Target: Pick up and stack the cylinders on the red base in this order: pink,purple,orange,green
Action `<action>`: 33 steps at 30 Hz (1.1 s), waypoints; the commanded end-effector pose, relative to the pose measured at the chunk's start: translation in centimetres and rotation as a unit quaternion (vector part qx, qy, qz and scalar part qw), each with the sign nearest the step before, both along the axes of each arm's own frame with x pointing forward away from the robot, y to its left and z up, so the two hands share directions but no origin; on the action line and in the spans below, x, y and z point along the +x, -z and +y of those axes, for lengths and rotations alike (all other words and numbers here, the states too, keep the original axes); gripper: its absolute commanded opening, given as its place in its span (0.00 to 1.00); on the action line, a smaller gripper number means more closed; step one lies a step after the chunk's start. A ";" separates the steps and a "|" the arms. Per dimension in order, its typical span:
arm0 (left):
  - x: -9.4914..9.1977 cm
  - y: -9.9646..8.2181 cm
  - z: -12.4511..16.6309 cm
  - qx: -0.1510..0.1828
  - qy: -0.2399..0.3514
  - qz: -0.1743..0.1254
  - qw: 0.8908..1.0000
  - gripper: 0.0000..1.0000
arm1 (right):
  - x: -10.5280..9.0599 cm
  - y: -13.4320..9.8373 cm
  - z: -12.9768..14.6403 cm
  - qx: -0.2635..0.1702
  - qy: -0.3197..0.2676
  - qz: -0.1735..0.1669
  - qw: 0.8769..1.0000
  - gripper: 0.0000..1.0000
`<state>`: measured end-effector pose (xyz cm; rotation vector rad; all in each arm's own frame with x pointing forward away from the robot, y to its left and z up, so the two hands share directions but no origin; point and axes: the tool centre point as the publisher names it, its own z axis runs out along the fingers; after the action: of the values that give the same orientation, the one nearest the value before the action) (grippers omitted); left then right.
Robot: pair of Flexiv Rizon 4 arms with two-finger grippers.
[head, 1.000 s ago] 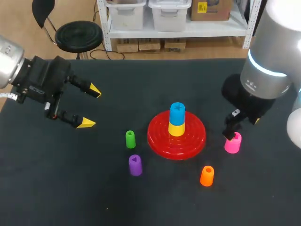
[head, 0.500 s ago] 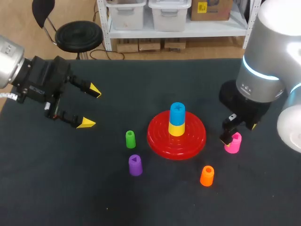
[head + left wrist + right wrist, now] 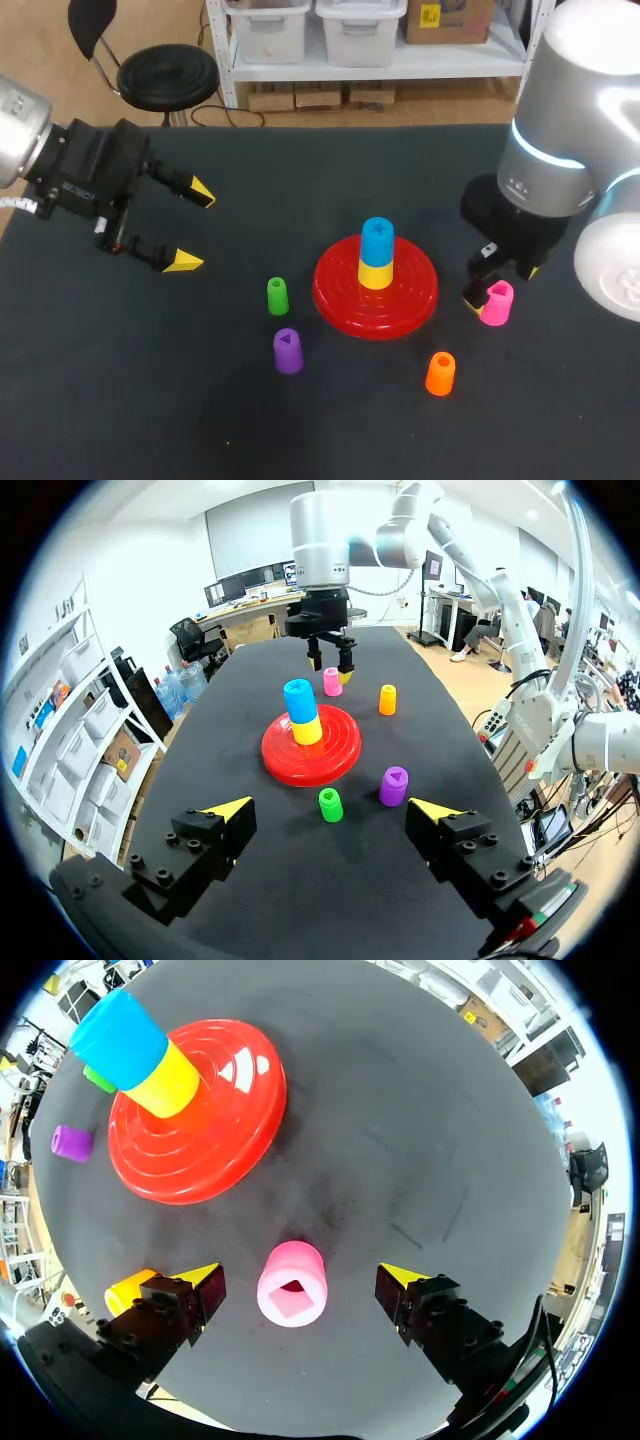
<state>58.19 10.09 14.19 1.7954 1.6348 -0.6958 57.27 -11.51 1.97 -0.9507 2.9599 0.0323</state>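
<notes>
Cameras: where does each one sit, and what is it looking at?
Head view: above and behind, looking down on the table; both arms show, left gripper and right gripper.
Left wrist view: on the left arm, looking across at the red base; its open fingers show.
Right wrist view: on the right arm, looking down at the pink cylinder between its open fingers.
All share the red base and blue cylinder.

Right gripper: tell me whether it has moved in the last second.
Yes. The right gripper shifted toward the red base; its near finger now stands between base and pink cylinder.
</notes>
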 end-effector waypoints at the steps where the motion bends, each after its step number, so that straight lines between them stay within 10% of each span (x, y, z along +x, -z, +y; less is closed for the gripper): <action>1: 0.0 0.1 0.0 -0.001 0.000 -0.001 1.000 1.00 | 0.2 0.2 0.0 -0.001 0.002 0.003 1.000 1.00; 14: 0.0 0.1 0.0 -0.001 0.000 -0.001 1.000 1.00 | 0.2 0.6 0.0 0.003 0.006 0.012 1.000 1.00; 16: 0.0 0.1 0.0 -0.001 0.000 -0.001 1.000 1.00 | 0.2 0.6 0.0 0.003 0.007 0.012 1.000 0.14; 17: 0.0 0.1 0.0 -0.001 0.000 -0.001 1.000 1.00 | 0.2 0.6 0.0 0.003 0.007 0.012 1.000 0.00; 33: 0.0 0.1 0.0 -0.001 0.000 -0.001 1.000 1.00 | 0.0 0.6 -0.1 -0.001 0.007 0.011 1.000 0.00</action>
<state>58.19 10.09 14.19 1.7954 1.6348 -0.6958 57.32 -11.57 1.43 -0.9364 2.9880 0.0431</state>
